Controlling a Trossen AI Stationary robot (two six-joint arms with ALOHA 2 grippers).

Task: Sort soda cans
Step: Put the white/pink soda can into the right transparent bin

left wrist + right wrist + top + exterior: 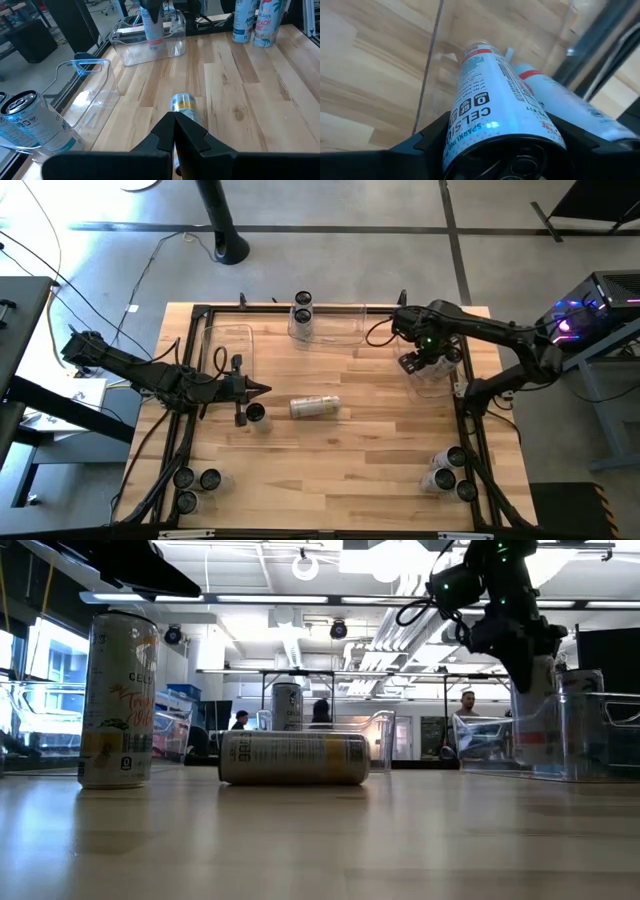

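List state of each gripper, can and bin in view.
Left gripper: shut, empty.
Right gripper: holds a can over right bin.
Centre can: on its side.
Can by left gripper: upright.
Back bin: two cans upright.

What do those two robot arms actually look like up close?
Both arms are black and jointed, with thin black cables looping alongside them. The left end effector tapers to two flat, pointed black fingers. The right end effector is chunkier, with a small green light glowing on its wrist.
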